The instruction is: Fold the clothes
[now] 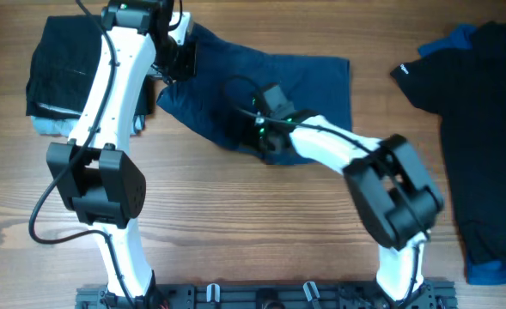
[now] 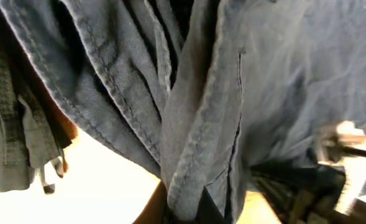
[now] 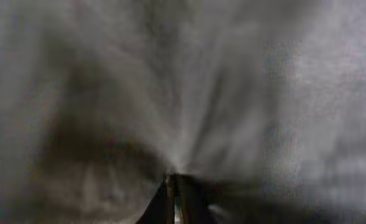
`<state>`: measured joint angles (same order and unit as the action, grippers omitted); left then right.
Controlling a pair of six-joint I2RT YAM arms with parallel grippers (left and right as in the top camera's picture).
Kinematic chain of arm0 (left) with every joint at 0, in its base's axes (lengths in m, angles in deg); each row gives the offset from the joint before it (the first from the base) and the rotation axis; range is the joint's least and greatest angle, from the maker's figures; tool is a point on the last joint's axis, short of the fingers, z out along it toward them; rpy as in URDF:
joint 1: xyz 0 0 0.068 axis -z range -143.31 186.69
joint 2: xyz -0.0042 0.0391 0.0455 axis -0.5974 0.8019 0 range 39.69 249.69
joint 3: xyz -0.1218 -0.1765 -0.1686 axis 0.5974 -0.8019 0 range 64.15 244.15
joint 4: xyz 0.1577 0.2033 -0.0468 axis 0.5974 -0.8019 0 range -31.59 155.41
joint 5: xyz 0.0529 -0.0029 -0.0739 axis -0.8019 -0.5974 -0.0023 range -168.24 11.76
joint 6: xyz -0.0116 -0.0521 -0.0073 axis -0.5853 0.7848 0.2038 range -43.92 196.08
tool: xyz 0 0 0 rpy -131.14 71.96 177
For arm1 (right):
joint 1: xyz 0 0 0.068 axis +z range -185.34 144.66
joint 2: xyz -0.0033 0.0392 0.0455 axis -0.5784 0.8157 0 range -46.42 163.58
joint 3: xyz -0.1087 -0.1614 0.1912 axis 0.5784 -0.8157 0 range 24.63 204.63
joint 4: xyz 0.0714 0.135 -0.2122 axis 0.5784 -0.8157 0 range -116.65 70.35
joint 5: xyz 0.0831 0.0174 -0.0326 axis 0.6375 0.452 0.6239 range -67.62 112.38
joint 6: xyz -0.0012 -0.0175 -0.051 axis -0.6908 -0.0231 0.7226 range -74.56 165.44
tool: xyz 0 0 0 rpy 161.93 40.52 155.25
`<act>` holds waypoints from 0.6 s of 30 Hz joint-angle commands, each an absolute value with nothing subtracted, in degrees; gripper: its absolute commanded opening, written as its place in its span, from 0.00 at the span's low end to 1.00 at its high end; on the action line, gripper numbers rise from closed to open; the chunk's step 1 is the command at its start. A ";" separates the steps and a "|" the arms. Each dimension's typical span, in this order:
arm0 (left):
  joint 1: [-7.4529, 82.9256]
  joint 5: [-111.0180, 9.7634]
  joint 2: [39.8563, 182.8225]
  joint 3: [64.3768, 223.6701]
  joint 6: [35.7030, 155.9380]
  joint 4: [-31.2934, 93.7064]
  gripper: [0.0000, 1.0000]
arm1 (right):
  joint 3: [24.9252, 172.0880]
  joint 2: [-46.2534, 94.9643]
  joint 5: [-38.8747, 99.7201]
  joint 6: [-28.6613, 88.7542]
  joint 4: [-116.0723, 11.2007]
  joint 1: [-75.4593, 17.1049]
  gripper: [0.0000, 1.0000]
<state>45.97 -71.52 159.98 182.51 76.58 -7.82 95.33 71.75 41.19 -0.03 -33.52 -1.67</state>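
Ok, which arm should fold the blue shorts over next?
Probably left. The left gripper pinches the shorts at their bunched end near the folded pile, ready to carry it across to the flat end. The right gripper grips the lower edge mid-way, better for holding down.

Left arm (image 1: 106,86) and right arm (image 1: 326,148) — white shells, black joints, looping black cables — several green lights (image 1: 259,121)

Bare table (image 1: 235,223) lies open lower centre; folded dark pile (image 1: 59,69) blocks upper left, navy shorts (image 1: 313,77) upper middle, black shirt (image 1: 484,129) right.
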 commanded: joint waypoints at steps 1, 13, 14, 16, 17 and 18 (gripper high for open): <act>45.86 -71.61 156.99 184.17 76.55 -8.08 0.05 | 95.39 77.72 40.40 -2.65 -32.56 0.45 0.04; 45.86 -68.64 156.57 184.17 77.01 -8.78 0.05 | 96.92 56.96 24.93 13.61 -34.35 -3.59 0.04; 45.86 -68.66 156.57 184.17 77.54 -8.76 0.05 | 96.94 58.00 24.99 13.52 -33.72 -3.57 0.04; 45.86 -68.62 156.55 184.28 78.91 -8.78 0.04 | 96.94 62.29 26.08 13.33 -30.09 -3.42 0.04; 45.92 -68.62 156.57 184.28 79.57 -8.78 0.04 | 96.92 65.17 28.09 13.33 -27.49 -3.44 0.04; 45.92 -68.62 156.55 184.28 79.57 -8.78 0.04 | 96.92 68.01 30.39 13.33 -24.80 -3.42 0.04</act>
